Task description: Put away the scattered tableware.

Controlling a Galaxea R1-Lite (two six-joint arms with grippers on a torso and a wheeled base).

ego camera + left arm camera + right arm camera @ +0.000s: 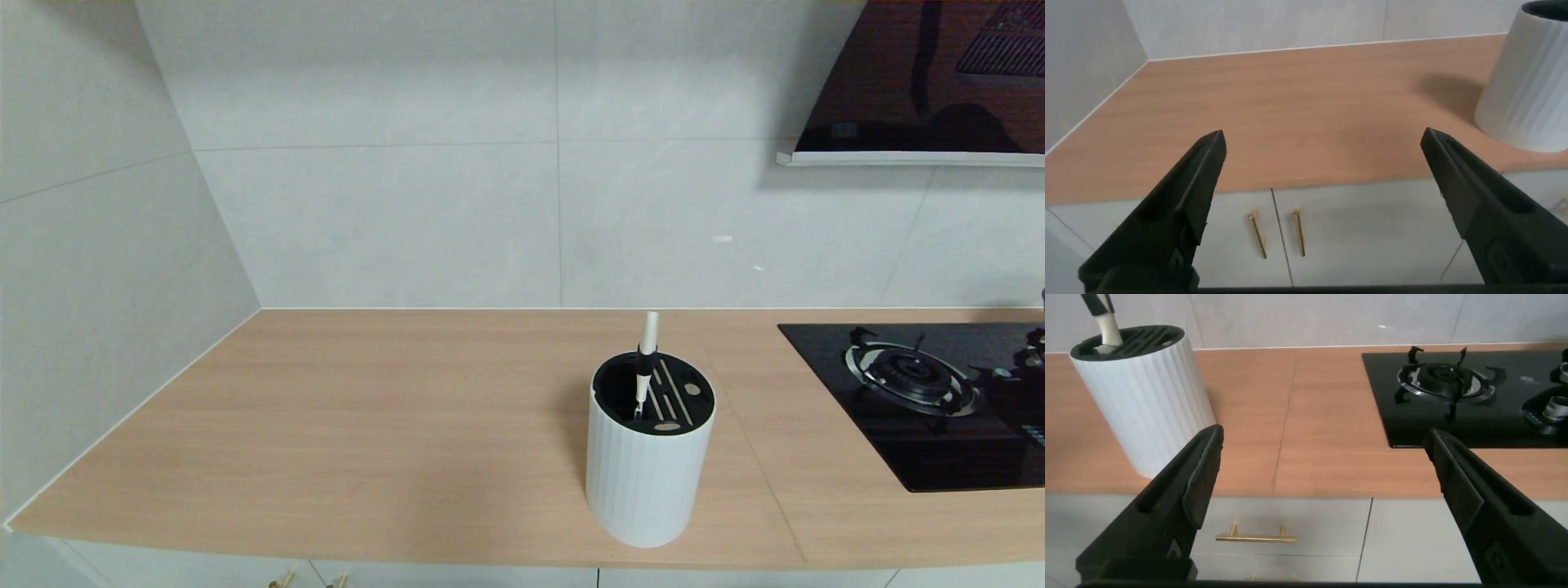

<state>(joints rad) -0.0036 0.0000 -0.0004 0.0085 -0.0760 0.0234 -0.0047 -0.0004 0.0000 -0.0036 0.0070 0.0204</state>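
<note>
Utensil (647, 343): upright in slotted white holder (649, 482), at the counter's (367, 425) 5 o'clock; hob (922, 392) at the holder's 3 o'clock. Judged light, stiff, smooth-handled, probably slippery. Best hold: cream upper handle. Left gripper (1321, 137), right gripper (1324, 434): fingers spread wide, empty.

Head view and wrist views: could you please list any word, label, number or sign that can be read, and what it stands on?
No text can be read.
Range hood: faint marks on its dark panel, too small to read.
Stove: pale marks at its front edge, too blurred to read.
White holder and countertop: no print.
</note>
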